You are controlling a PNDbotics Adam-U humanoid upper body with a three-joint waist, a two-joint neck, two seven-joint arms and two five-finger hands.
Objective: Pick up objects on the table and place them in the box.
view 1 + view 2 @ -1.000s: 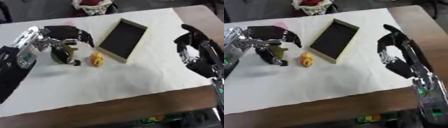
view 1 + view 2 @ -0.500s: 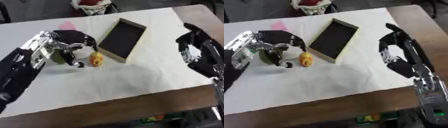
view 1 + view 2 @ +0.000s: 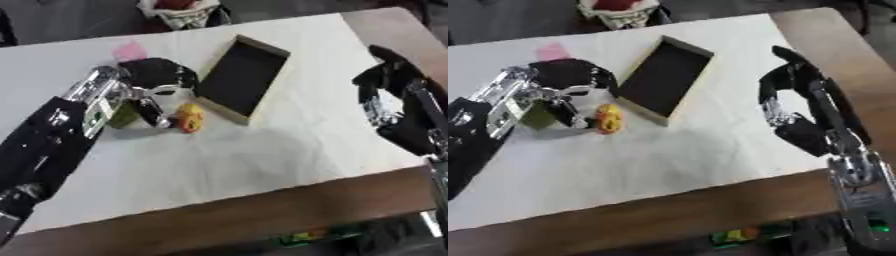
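the box (image 3: 241, 80), a shallow rectangular tray with pale wooden walls and a dark floor, lies askew at upper centre on the white cloth (image 3: 262, 150); left of it the left hand (image 3: 153, 82) curls over a dull green object (image 3: 122, 116) (shape unclear), a yellow-orange lumpy object (image 3: 189, 118) just beside its fingers; since a second ago this hand has turned towards the box; the right hand (image 3: 785, 100) hovers at right, fingers relaxed; a pink scrap (image 3: 129, 50) lies upper left.
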